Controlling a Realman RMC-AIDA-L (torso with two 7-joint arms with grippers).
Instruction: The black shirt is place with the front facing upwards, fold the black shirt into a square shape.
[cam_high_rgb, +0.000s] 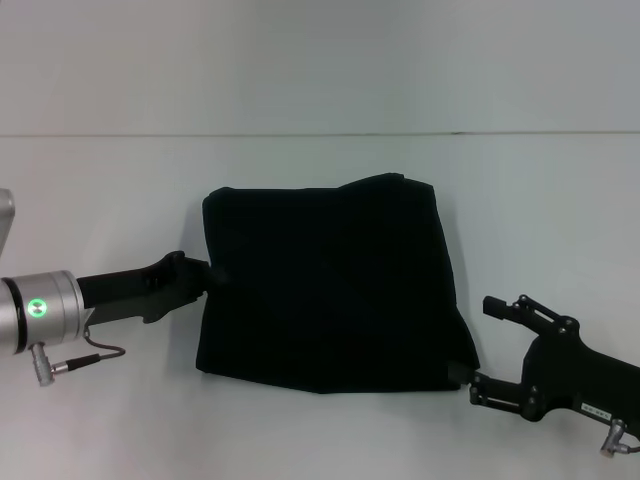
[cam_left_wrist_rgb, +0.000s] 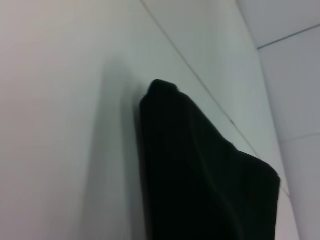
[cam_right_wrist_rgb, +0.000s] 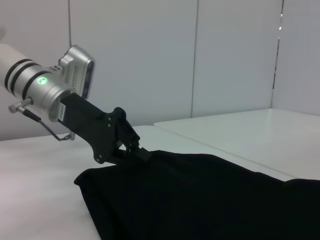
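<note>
The black shirt (cam_high_rgb: 330, 290) lies folded into a rough square on the white table (cam_high_rgb: 100, 190). No lettering or label shows. My left gripper (cam_high_rgb: 210, 272) is at the middle of the shirt's left edge, fingers together on the cloth; the right wrist view shows it (cam_right_wrist_rgb: 142, 154) pinching that edge. My right gripper (cam_high_rgb: 482, 345) is open beside the shirt's near right corner, its nearer finger touching the corner. The left wrist view shows a corner of the shirt (cam_left_wrist_rgb: 200, 185), and the right wrist view shows its surface (cam_right_wrist_rgb: 210, 195).
The table's far edge (cam_high_rgb: 320, 134) runs across the head view. A second white table (cam_right_wrist_rgb: 260, 130) stands behind in the right wrist view, with pale wall panels (cam_right_wrist_rgb: 150, 60) beyond.
</note>
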